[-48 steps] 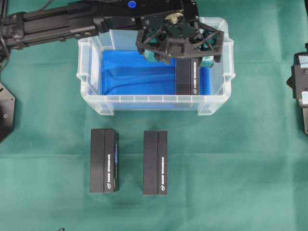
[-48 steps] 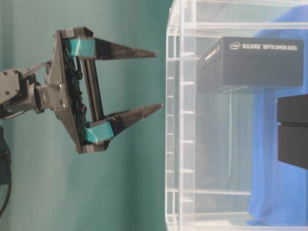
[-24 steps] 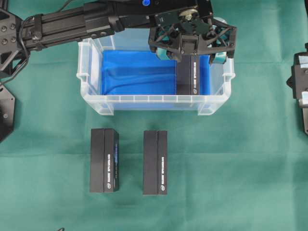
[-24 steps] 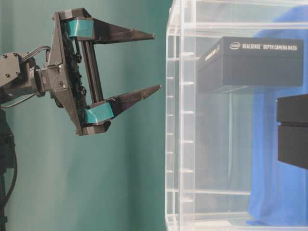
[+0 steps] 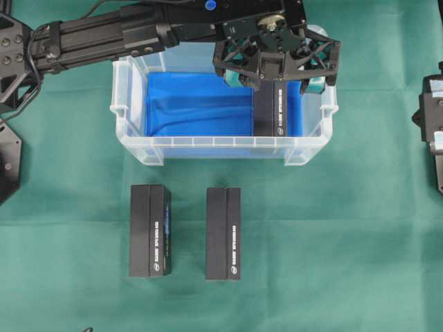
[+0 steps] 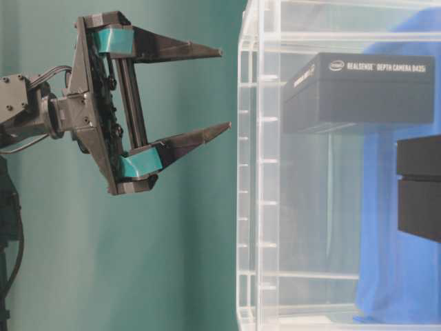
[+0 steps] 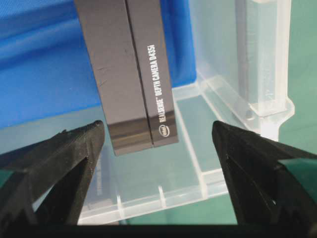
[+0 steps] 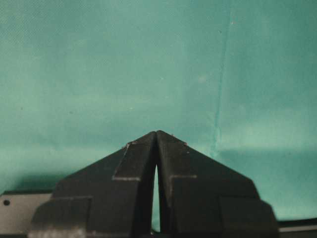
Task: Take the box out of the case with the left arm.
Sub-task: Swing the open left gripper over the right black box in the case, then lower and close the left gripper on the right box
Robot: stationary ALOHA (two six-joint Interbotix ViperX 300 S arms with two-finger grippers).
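Observation:
The clear case (image 5: 208,142) with blue lining stands at the back of the table. A black box (image 5: 270,114) lies along its right side. My left gripper (image 5: 275,77) hovers open above the far end of that box, with its teal pads (image 5: 315,84) spread wider than the box. From table level, the left gripper (image 6: 225,88) hangs above the case's rim, apart from the box (image 6: 358,89). In the left wrist view the box (image 7: 131,74) lies between and beyond the black fingers (image 7: 59,158), untouched. The right gripper (image 8: 156,133) is shut and holds nothing.
Two more black boxes (image 5: 150,230) (image 5: 223,233) lie side by side on the green cloth in front of the case. The right arm (image 5: 432,131) rests at the right edge of the table. The case's rim (image 7: 163,198) and right wall (image 7: 262,64) sit close to the fingers.
Over the last second the left gripper shifted right and slightly toward the back, centring over the box, then held still. Its jaws stayed open. The box has not moved.

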